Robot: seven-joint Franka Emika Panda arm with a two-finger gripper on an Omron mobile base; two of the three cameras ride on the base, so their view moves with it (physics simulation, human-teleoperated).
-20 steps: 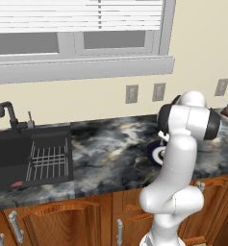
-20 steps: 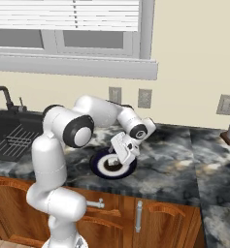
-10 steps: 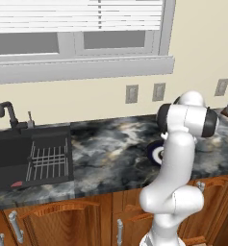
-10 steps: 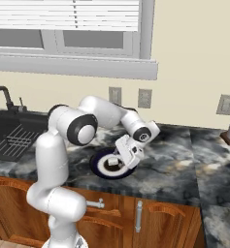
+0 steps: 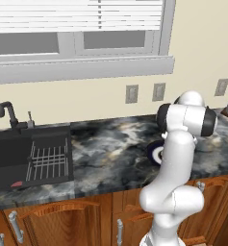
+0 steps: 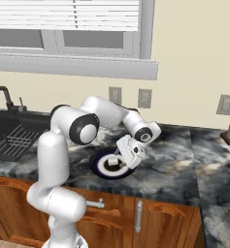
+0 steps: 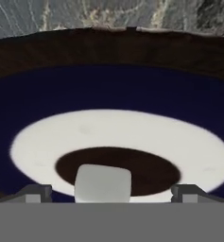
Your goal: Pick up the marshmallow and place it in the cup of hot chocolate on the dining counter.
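Marshmallow (image 7: 103,183) on plate (image 6: 98,162) centre; between tips | claw (image 6: 124,158) spread wide; low over plate | tabletop (image 6: 170,164) marbled

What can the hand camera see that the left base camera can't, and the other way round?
The hand view alone gets the marshmallow, an off-white block sitting at the plate's dark centre, between the two fingertips of the open gripper.

The left base view alone takes in the black sink, the faucet, the window, wall outlets, wooden cabinets and the white arm.

Both share the dark blue and white plate and the marbled worktop.
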